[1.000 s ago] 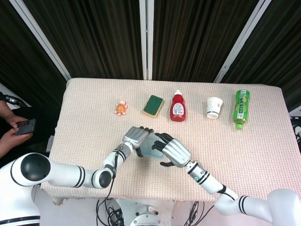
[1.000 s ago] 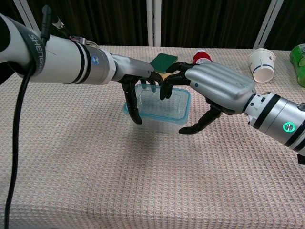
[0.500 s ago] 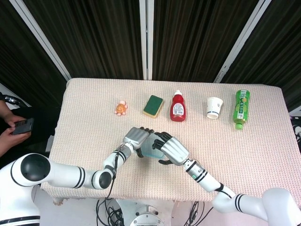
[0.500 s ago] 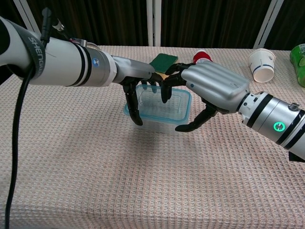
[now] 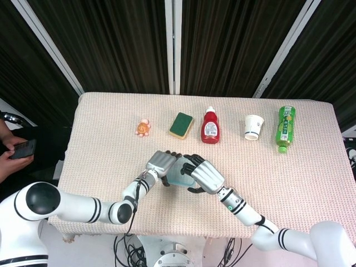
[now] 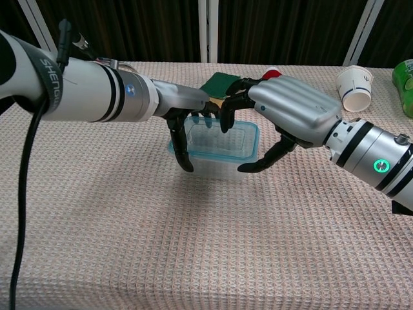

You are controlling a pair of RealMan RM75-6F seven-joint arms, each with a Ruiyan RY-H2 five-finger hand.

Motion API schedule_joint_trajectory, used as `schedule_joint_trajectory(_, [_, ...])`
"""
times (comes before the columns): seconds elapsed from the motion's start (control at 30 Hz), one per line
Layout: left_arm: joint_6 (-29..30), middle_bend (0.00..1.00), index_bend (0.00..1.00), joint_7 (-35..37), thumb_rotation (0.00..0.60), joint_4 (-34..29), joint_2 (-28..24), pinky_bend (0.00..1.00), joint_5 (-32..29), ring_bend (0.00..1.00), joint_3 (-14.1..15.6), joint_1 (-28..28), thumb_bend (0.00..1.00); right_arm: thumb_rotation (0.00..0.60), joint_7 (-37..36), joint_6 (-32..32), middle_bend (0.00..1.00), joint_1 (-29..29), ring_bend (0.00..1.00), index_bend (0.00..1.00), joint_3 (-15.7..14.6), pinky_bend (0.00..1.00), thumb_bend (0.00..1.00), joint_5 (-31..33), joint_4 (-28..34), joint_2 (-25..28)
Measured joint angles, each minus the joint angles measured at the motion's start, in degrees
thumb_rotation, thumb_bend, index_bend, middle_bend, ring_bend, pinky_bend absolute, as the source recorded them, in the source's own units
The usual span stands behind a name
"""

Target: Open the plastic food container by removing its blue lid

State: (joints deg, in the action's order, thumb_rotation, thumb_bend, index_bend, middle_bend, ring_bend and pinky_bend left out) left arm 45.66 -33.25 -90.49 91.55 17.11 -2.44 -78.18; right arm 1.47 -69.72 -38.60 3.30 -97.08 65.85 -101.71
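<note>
left arm: reaches in low from the left; left hand (image 6: 184, 113) sits at the container's left end.
left fingers: curled down over the left rim, dark tips (image 6: 185, 160) against the container wall, holding it.
right arm: comes in from the right, forearm angled up toward centre; right hand (image 6: 290, 110) arches over the container's right end.
right fingers: spread and hooked, upper tips (image 6: 227, 115) on the lid's far edge, thumb under the near right corner. Grip on the lid looks like contact; can't tell if clamped.
container (image 6: 216, 150): clear tub, mid-table (image 5: 100, 144), near edge, between both hands.
lid (image 6: 219, 143): blue, still seated.
delta vs 1 s ago: right hand has barely moved; left hand and container unchanged.
</note>
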Motion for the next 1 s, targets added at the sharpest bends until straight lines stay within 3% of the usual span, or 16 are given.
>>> schedule_joint_trajectory(0.57, [3.1, 0.3, 0.18, -1.3, 0.6, 1.4, 2.9, 0.34, 5.4, 0.18, -0.2, 2.0, 0.0, 0.6, -0.5, -2.1, 0.41, 0.0, 0.19, 0.47, 0.2, 0.28, 0.09, -0.1, 1.6, 1.4])
schedule_joint_trajectory(1.0, [-0.6, 0.29, 0.17, 2.3, 0.6, -0.3, 0.6, 0.32, 6.3, 0.18, -2.4, 3.7, 0.0, 0.6, -1.9, -5.5, 0.47, 0.2, 0.3, 0.54, 0.3, 0.43, 0.36, -1.0, -3.7, -1.9])
